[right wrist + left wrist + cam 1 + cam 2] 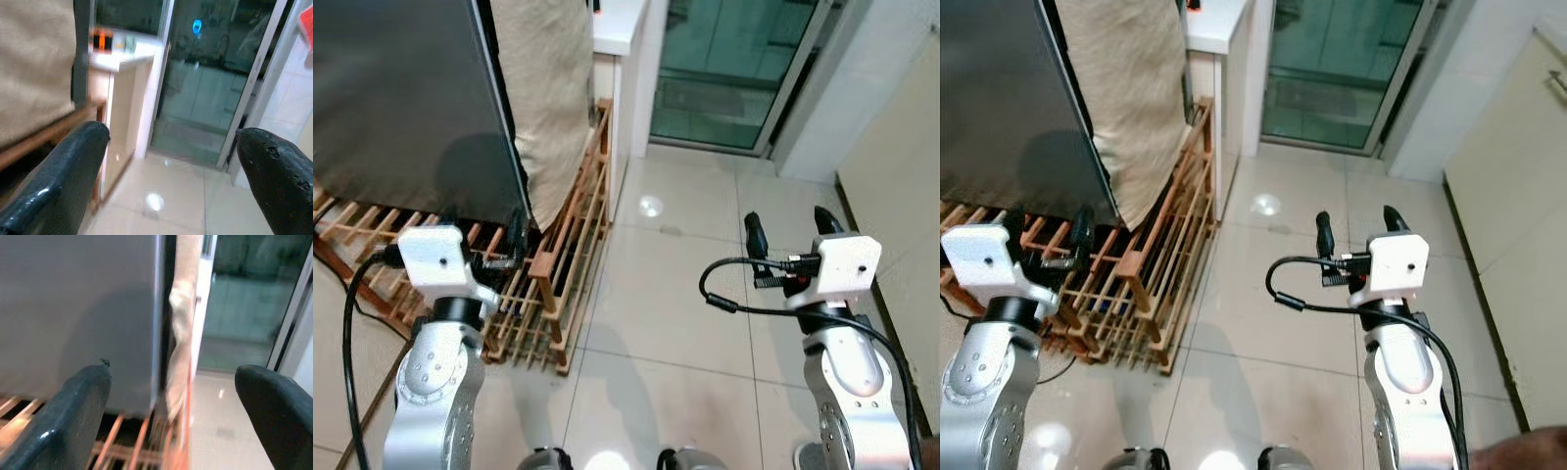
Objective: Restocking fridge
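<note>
Tiled floor beneath both arms. Grey fridge on a wooden pallet, directly ahead of the left gripper, fingers wide apart, empty; right gripper, likewise spread and empty, well apart from it.

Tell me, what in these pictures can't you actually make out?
- Fridge: top cut off by the head views' upper edge; closed door hides the contents.
- Wooden pallet: the fridge and beige cloth cover most of it.
- Left gripper: dark against the fridge's shadow in the head views.
- Small orange items on the white counter: too blurred in the right wrist view.
- Room behind the glass door: dim, with reflections.
</note>
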